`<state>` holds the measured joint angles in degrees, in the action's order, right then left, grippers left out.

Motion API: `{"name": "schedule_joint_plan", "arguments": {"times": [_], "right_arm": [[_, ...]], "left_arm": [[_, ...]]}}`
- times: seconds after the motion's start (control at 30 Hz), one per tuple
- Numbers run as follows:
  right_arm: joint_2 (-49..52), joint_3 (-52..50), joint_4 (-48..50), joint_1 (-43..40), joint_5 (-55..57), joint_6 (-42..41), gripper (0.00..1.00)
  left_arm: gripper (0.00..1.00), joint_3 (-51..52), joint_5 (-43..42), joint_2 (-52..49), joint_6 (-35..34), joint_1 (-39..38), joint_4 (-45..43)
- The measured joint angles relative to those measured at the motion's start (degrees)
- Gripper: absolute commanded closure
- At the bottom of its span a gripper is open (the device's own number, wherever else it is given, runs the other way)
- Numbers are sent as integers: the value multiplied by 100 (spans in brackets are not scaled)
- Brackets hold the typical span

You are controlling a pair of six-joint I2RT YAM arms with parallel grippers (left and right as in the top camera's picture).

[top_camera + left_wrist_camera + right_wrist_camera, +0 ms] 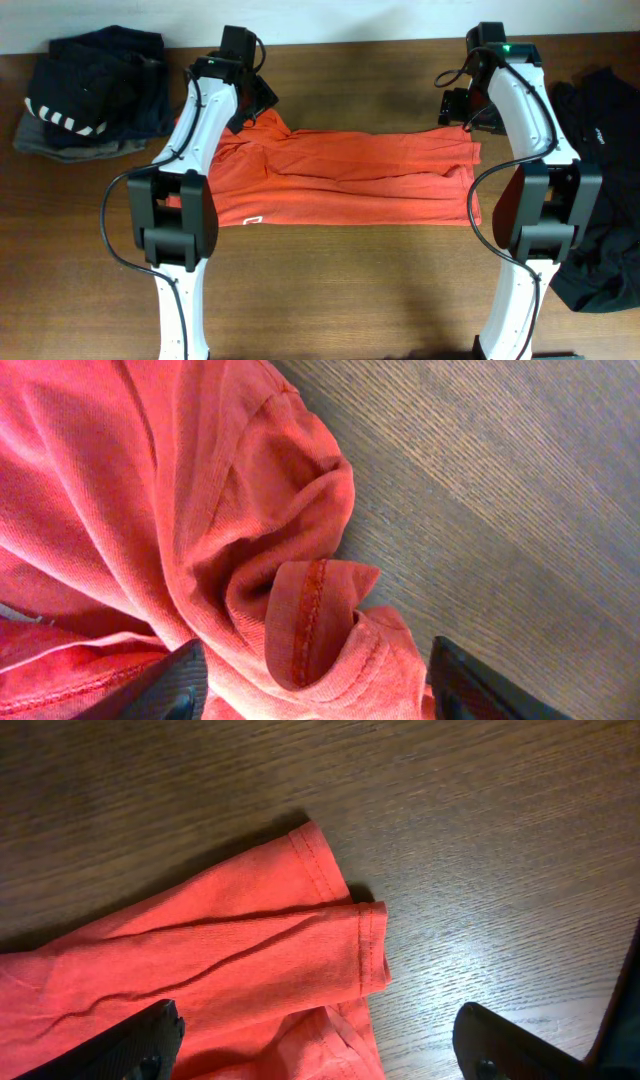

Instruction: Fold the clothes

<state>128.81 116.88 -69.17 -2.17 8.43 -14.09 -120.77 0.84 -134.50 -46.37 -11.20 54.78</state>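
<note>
**One limp orange-red T-shirt [350,180]**

It lies as a long band across the worktop [350,290]: light, soft cotton, quick to bunch. At 11 o'clock the left fingers [165,685] stand wide astride a crumpled sleeve cuff [310,630], pinching nothing. At 1 o'clock the right fingers [130,1040] gape empty over a hem corner [370,940]. Stitched hems look the surest hold.

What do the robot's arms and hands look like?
Both arms, the left arm and the right arm, have smooth white curved shells with chunky black joint blocks. A thin black cable loops beside each. The left hand and right hand have black fingers. A little green light glows on top of the right arm.
</note>
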Motion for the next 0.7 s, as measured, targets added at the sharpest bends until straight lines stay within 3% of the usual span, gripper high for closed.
{"name": "schedule_joint_plan", "arguments": {"times": [0.07,0.23,0.47,0.57,0.7], "right_arm": [[2,2,0,0,0,15,9],[0,2,0,0,0,39,9],[2,2,0,0,0,44,9],[2,2,0,0,0,55,9],[2,2,2,0,0,59,9]], "left_arm": [[30,0,9,0,-4,-7,-2],[47,0,11,0,-31,-26,-2],[79,0,31,-2,-70,-26,0],[99,0,31,-2,-66,-26,2],[99,0,85,-2,-81,-26,114]]}}
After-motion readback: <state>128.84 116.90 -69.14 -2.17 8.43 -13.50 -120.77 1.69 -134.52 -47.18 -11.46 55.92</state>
